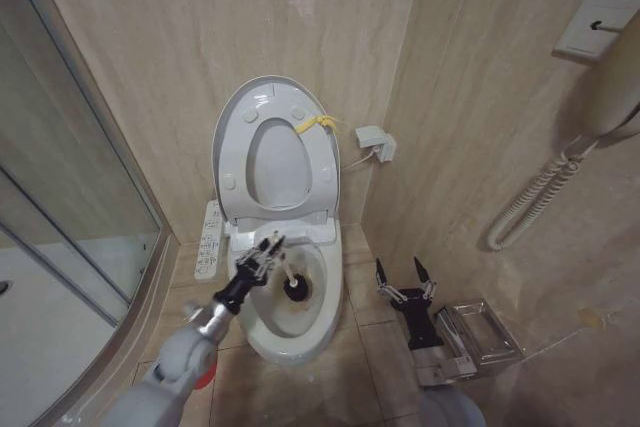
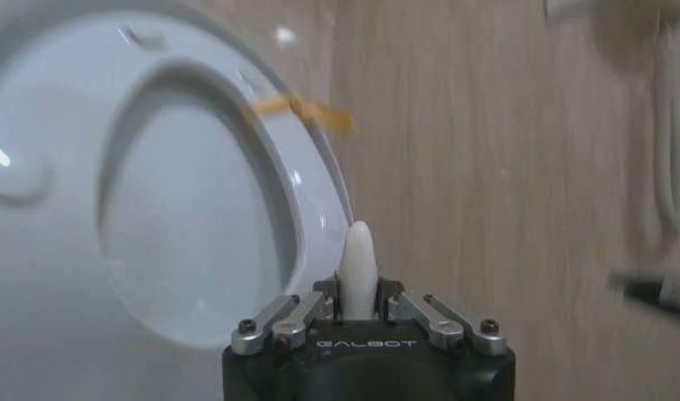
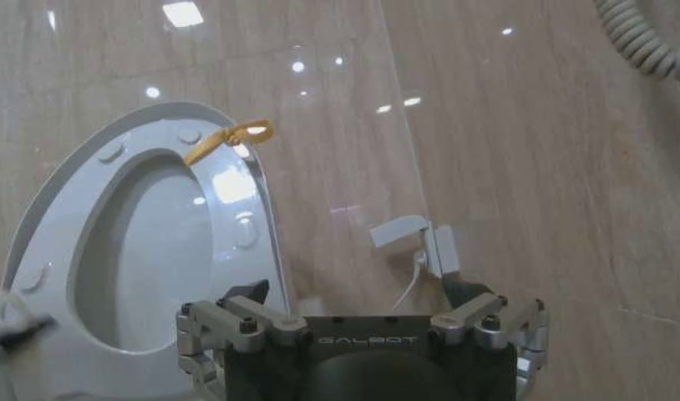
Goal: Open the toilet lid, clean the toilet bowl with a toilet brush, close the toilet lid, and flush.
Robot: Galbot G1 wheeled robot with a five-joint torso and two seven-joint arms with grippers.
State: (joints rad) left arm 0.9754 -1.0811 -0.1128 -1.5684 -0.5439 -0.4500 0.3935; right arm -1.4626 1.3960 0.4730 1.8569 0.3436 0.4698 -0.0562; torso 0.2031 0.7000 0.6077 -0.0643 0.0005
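Your left gripper clenches the one toilet brush, head inside the toilet bowl below the raised toilet lid. Your right gripper hangs released over bare floor beside the bowl.

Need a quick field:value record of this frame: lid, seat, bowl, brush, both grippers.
toilet lid: raised, upright against the wall, yellow tag at its upper edge
seat: raised with the lid
toilet bowl: open, brownish stains inside
toilet brush: dark head down in the bowl, handle held by the left gripper
left gripper: over the bowl, shut on the brush handle
right gripper: open, holding nothing, right of the bowl above the floor tiles
button panel: on the bowl's left side
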